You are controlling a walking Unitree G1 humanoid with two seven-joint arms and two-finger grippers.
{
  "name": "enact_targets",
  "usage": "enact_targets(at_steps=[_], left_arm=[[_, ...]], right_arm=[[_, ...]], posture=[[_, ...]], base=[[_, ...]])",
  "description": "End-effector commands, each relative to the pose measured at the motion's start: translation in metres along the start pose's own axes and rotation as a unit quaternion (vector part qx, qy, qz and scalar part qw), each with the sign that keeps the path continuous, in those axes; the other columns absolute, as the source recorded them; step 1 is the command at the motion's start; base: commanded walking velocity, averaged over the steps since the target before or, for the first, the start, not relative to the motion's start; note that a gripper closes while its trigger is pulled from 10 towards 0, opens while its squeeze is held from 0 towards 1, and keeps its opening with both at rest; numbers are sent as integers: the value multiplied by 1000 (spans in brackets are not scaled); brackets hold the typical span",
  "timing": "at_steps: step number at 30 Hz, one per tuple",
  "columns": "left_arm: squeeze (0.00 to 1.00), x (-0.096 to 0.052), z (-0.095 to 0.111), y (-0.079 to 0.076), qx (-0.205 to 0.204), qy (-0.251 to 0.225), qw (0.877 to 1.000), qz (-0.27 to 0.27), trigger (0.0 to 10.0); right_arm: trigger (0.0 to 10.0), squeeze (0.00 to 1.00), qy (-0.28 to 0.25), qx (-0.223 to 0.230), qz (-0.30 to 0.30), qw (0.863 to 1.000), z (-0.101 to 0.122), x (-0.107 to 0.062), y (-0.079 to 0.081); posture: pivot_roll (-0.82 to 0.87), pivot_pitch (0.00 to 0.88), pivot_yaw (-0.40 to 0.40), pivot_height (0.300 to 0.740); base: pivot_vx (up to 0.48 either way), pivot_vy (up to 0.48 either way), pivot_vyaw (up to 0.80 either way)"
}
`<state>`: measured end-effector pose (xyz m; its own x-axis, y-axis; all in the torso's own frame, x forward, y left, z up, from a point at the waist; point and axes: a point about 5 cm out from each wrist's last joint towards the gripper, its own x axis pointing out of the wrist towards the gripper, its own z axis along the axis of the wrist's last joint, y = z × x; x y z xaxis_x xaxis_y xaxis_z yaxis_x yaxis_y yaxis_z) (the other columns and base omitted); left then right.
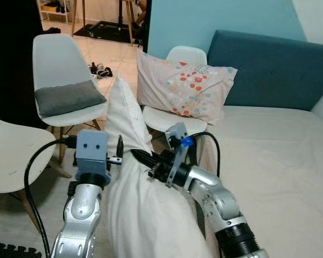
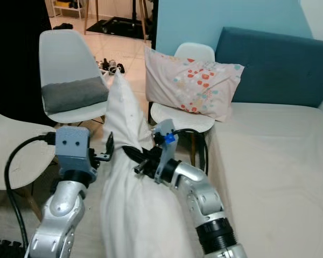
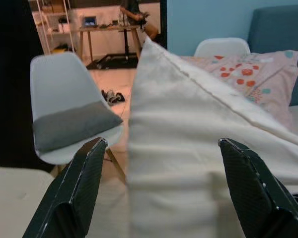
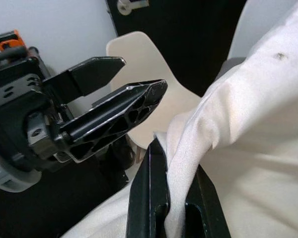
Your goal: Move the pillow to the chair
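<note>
Right jaws (image 4: 164, 198) pinching white pillow (image 1: 134, 177) — left jaws (image 3: 164, 188) spread

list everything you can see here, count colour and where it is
white pillow: 1, white, held upright between the two arms in front of the robot
patterned pillow: 1, pale pink with red and teal spots, leaning on the chair by the bed
chairs: 3, white; one with the grey cushion, one under the patterned pillow, one at near left
grey cushion: 1, grey, on the far left chair's seat
bed: 1, cream mattress, dark teal headboard, on the right
shoes: a small dark pile on the tiled floor beyond
left pincer: 1, black fingers open, near the white pillow
right pincer: 1, black, shut on a fold of the white pillow
</note>
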<state>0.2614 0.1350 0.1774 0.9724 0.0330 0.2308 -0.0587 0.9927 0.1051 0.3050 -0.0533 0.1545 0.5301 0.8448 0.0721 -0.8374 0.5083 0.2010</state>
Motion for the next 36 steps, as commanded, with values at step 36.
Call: enact_targets(at_steps=[36], left_arm=[[0,3,7,-6,-4,-15,1000,-10,10000]], right_arm=[[10000,0,-36,-21,3,999,17,1,-1]], posture=[[30,0,-138,740]], base=[[0,0,614]])
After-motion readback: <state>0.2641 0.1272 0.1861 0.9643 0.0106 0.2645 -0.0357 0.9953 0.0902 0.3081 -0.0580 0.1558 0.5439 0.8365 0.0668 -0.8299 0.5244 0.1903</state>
